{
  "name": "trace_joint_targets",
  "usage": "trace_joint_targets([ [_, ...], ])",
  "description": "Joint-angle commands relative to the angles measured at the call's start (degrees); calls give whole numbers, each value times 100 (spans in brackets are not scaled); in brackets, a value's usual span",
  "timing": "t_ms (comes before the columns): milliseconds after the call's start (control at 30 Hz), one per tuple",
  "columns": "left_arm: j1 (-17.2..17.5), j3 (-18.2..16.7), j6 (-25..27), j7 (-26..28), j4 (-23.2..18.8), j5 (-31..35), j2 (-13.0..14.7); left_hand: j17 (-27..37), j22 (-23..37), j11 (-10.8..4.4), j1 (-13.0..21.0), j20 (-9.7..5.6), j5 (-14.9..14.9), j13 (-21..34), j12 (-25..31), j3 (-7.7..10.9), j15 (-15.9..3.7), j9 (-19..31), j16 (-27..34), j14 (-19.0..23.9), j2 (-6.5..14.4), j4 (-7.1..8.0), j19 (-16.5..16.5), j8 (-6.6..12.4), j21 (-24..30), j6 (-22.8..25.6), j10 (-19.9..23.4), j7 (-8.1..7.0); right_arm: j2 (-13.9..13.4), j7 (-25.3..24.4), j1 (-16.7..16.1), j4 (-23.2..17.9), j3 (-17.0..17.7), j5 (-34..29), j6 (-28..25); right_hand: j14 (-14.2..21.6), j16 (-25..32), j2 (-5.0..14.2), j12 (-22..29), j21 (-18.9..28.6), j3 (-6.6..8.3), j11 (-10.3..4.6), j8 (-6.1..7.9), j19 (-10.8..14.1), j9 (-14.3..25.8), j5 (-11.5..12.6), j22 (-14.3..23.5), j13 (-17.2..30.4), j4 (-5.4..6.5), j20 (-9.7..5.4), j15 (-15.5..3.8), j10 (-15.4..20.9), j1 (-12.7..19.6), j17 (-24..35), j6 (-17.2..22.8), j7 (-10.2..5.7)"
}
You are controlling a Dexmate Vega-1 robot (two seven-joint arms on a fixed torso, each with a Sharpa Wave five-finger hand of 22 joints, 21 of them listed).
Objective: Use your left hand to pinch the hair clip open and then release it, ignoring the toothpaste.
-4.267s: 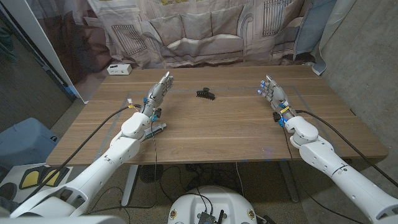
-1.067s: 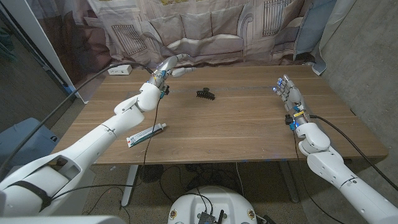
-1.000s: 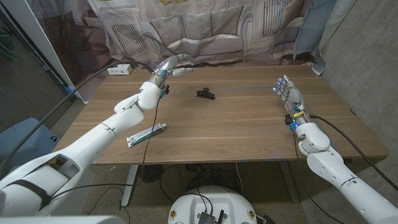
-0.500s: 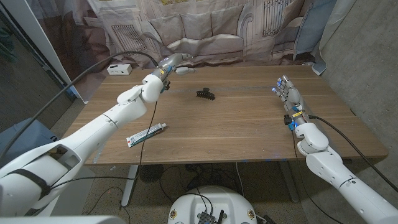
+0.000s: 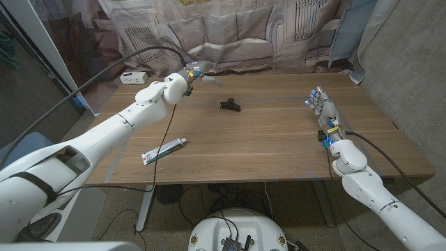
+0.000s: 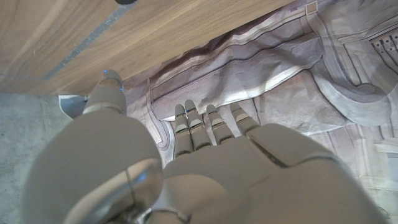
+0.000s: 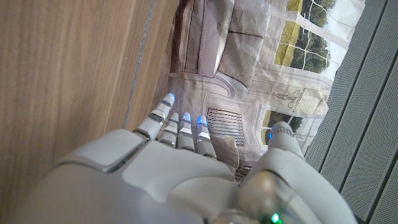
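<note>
Black hair clip (image 5: 229,106) sits on the wooden table (image 5: 265,139). At its 10 o'clock, the left hand (image 5: 203,72) hovers, fingers spread wide, holding nothing.

From the right wrist camera I look along the palm side of my right hand (image 7: 168,180), its pale grey shell bulking large in the near part of the frame. The fingers (image 7: 177,127) lie side by side, extended, with blue lights glowing at their tips; the thumb (image 7: 280,140) stands apart from them, also lit blue. I see nothing held. Beside the hand runs the wooden bench (image 7: 68,74), its grain lengthwise with a faint grey line. Past the fingertips hangs a printed curtain (image 7: 249,68) showing a sofa and windows, next to a grey ribbed wall panel (image 7: 367,112).
</note>
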Motion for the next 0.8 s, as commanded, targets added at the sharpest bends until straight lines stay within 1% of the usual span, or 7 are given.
trace_joint_targets([
  [33, -455, 297, -109, -862, 98, 332, -7, -3, 12, -130, 227, -78, 77, 22, 18, 64, -381, 26, 31, 6, -3, -56, 23, 49, 51, 8, 17, -136, 19, 25, -8, 41, 18, 46, 36, 50, 14, 30, 27, -8, 31, -3, 26, 49, 11, -3, 14, 25, -19, 35, -2, 70, 54, 23, 16, 5],
  [167, -618, 393, -145, -1177, 153, 438, -45, -6, 7, -247, 484, -96, 139, 24, 31, 126, -433, 27, 40, 31, 6, -78, 99, 59, 71, -4, 46, -201, 20, 36, -7, 45, 22, 46, 56, 49, 13, 30, 27, -7, 29, -9, 26, 52, 11, -4, 15, 25, -17, 33, -1, 70, 53, 23, 19, 10],
  [200, -633, 401, -162, -1187, 169, 458, -58, -7, 6, -235, 552, -90, 153, 24, 35, 143, -461, 28, 43, 44, 10, -81, 100, 67, 69, 10, 57, -230, 24, 33, -7, 47, 24, 45, 63, 49, 13, 31, 27, -7, 28, -15, 25, 52, 11, -4, 15, 25, -17, 38, 2, 69, 53, 24, 18, 6],
  [267, -651, 398, -213, -1174, 212, 464, -87, -12, 4, -309, 733, -135, 185, 26, 82, 171, -554, 29, 69, 140, -2, -72, 129, 111, 70, 125, 187, -291, 26, 33, -8, 50, 26, 45, 70, 50, 14, 31, 25, -6, 27, -17, 25, 56, 12, -5, 15, 26, -16, 38, 1, 66, 52, 24, 19, 6],
  [333, -682, 396, -265, -1180, 284, 443, -130, -14, 3, -337, 819, -160, 198, 26, 106, 171, -580, 29, 86, 228, -24, -53, 157, 140, 73, 228, 263, -292, 29, 36, -15, 47, 31, 55, 77, 47, 12, 32, 25, -7, 26, -15, 24, 54, 12, -5, 15, 26, -16, 42, 8, 67, 52, 25, 20, 0],
  [467, -794, 426, -379, -1280, 485, 368, -237, -16, 3, -325, 872, -183, 206, 26, 143, 156, -613, 29, 95, 302, -51, -26, 185, 166, 75, 343, 384, -333, 23, 28, -40, 28, 40, 48, 92, 54, 15, 32, 29, -8, 24, -15, 23, 51, 12, -6, 15, 27, -14, 44, 17, 76, 51, 26, 20, 2],
  [800, -1279, 746, -568, -1942, 960, 417, -496, -16, 5, -303, 941, -194, 214, 29, 100, 152, -574, 31, 53, 248, -37, 12, 75, 123, 29, 302, 316, -296, 6, -50, -128, -75, 74, 35, 65, 58, 17, 35, 30, -9, 21, -15, 25, 51, 12, -8, 16, 28, -12, 44, 22, 82, 51, 28, 30, -4],
])
